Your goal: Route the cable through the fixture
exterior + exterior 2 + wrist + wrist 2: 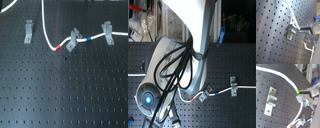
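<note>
The cable is a white cord that comes down from the first exterior view's top edge. It bends at its red band and its blue band lies further right. The fixture, a long narrow grey clip with a forked top, stands left of the cable and apart from it. It also shows in both wrist views. My gripper shows only in the wrist views. The cable runs into its fingertips, so it looks shut on the cable. It is out of view in both exterior views.
A slanted grey clip and a T-topped grey clip stand on the black perforated board, and the cable runs through both. In the second exterior view the arm and its black hoses cover the board's left part.
</note>
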